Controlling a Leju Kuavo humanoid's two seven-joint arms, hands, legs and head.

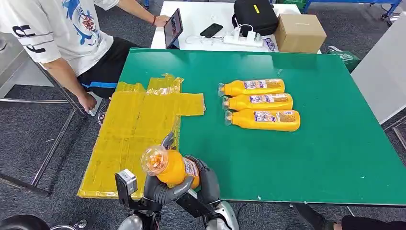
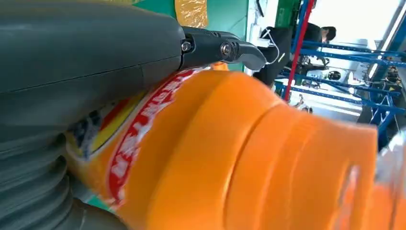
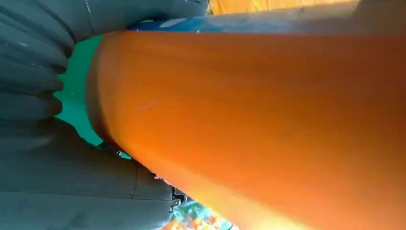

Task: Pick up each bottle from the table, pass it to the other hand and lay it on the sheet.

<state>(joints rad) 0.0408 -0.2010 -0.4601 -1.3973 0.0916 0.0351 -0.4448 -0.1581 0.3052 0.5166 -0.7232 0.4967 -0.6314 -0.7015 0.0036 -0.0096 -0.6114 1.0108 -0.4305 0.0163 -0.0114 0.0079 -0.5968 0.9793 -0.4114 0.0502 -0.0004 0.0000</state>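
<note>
The orange plastic juice bottle with a clear cap (image 1: 168,165) was held at the table's near edge, beside the yellow plastic sheet (image 1: 139,124), cap tilted toward the camera. The left hand (image 1: 160,189) was open beside its body; the right hand (image 1: 207,179) seemingly clasped it (the wrist view was too close to be certain). Judged full, hence fairly heavy, rigid and smooth; the labelled mid-body offers the best hold. Count: four bottles, with three lying bottles (image 1: 258,101) on the green table (image 1: 325,153), and one sheet.

Even, bright overhead light in the head view, shadows faint. Both wrist views are blurred and out of focus; white glare at two o'clock in the left one.
</note>
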